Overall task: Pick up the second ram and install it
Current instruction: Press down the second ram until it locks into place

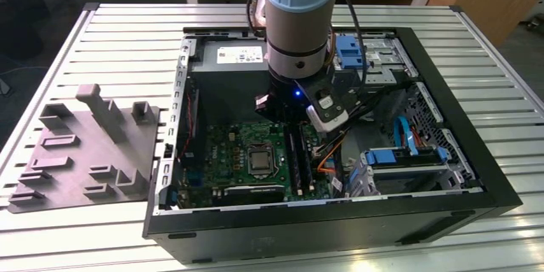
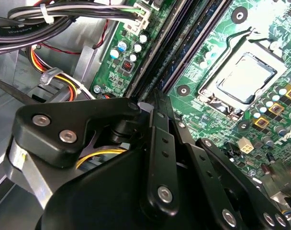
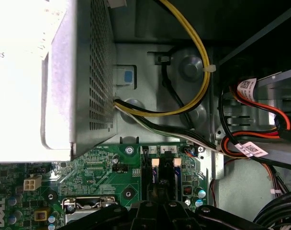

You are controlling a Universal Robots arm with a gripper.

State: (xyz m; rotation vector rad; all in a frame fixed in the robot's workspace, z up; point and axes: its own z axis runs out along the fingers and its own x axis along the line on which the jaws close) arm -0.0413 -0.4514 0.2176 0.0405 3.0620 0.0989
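In the exterior view, the grey-and-blue robot arm [image 1: 293, 17] reaches down into the open black metal computer case [image 1: 476, 176]. The second ram [image 1: 294, 157], a long thin dark stick, stands on edge in a slot of the green motherboard [image 1: 234, 154], just beside the square silver processor socket [image 1: 257, 157]. A second dark stick runs close alongside it. The grey moulded plastic tray [image 1: 76, 151] lies on the slatted table, outside the case towards the exterior view's left. The grey power supply [image 1: 223, 62] carries a white printed label [image 1: 241, 54].

In the second wrist view, the black gripper [image 2: 154, 98] has its fingertips drawn together right over the dark slots. Whether they touch the stick cannot be told. Bundled cables [image 2: 50, 24] crowd one side, and the socket leaves little room on the other.

In the first wrist view, white latches [image 3: 155, 163] cap the slot ends near the perforated power supply wall. White barcode tags [image 3: 253, 148] hang on the red and black wires.
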